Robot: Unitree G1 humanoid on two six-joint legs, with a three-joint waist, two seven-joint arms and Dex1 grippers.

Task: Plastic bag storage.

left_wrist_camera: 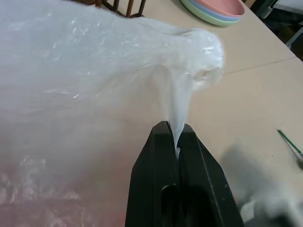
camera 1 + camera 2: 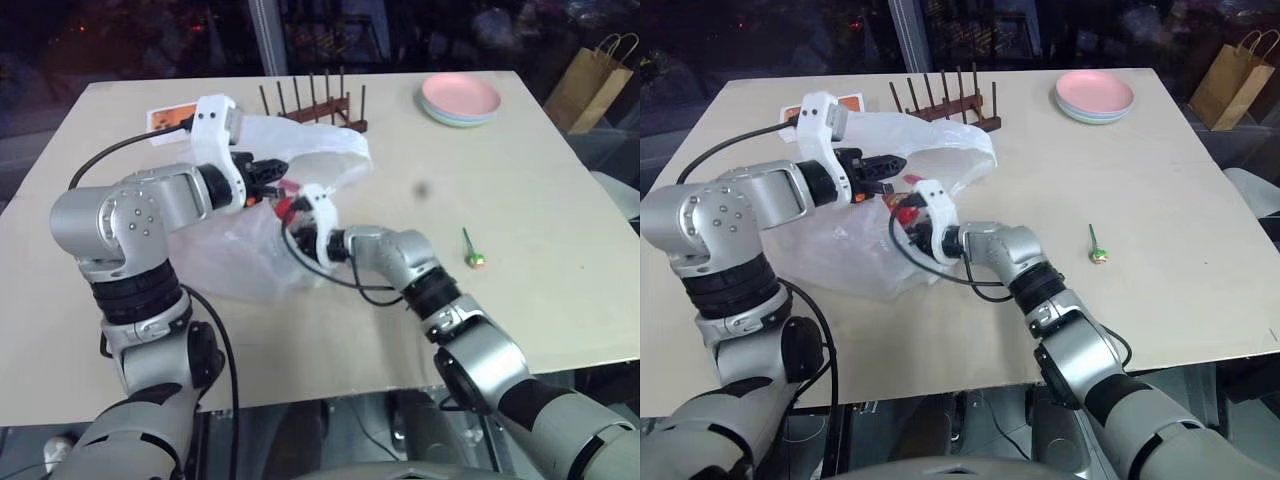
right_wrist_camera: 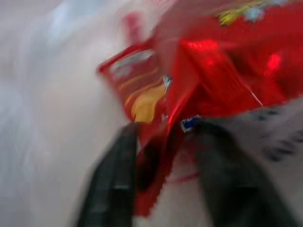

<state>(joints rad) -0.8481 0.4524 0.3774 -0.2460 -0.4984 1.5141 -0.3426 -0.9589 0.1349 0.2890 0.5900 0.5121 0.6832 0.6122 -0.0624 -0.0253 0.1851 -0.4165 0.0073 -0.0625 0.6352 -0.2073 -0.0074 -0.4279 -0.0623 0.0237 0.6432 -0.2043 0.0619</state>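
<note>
From the head views, the plastic bag (image 2: 262,210) lies crumpled on the desk (image 2: 520,250), in front of the wooden rack (image 2: 318,108). Both arms meet at it. Pink plates (image 2: 460,98) sit at the far side, a green lollipop (image 2: 472,252) lies to the right, and a brown paper bag (image 2: 592,82) stands past the desk.

In the left wrist view, the left tool (image 1: 176,142) is pinched tight on a thin strip of the bag.

In the right wrist view, the right tool (image 3: 163,137) has its fingers apart around a red snack packet (image 3: 156,94) by the bag.
</note>
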